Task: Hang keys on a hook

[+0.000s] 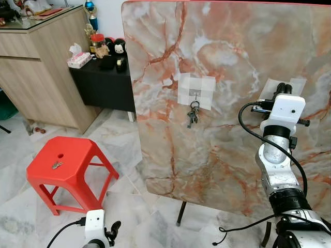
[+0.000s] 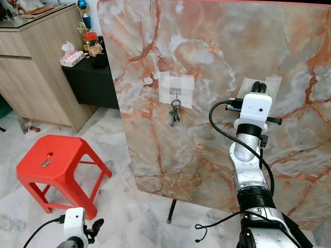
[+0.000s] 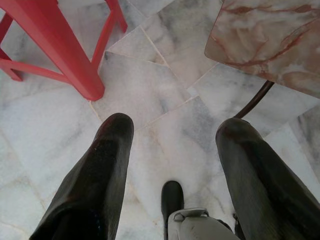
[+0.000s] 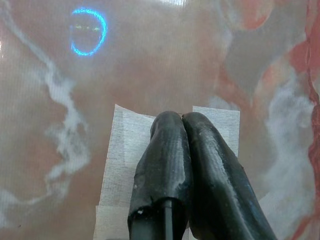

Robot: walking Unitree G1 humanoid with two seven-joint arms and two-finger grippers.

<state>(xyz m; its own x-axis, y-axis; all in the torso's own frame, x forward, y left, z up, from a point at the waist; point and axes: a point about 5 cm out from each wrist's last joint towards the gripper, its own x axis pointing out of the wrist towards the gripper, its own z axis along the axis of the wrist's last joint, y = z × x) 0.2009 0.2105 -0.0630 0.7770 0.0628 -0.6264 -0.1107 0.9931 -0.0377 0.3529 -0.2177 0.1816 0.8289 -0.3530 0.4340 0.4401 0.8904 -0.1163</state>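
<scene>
A bunch of keys (image 1: pixel 193 118) hangs from a small hook (image 1: pixel 195 94) on a white tape patch in the middle of the upright marble board (image 1: pixel 217 155). My right gripper (image 4: pixel 181 118) is raised against a second white tape patch (image 4: pixel 122 150) further right on the board, its fingers (image 1: pixel 283 88) shut tip to tip with nothing visible between them. A small bunch of keys lies on the red plastic stool (image 1: pixel 77 150). My left gripper (image 3: pixel 175 127) hangs low over the floor beside the stool, open and holding nothing.
The board stands on a thin dark leg (image 1: pixel 181 212) on the marble floor. A wooden cabinet (image 1: pixel 41 67) and a black side table (image 1: pixel 103 85) with a tissue box and small ornaments stand at the back left. A black cable (image 1: pixel 243 222) dangles by my right arm.
</scene>
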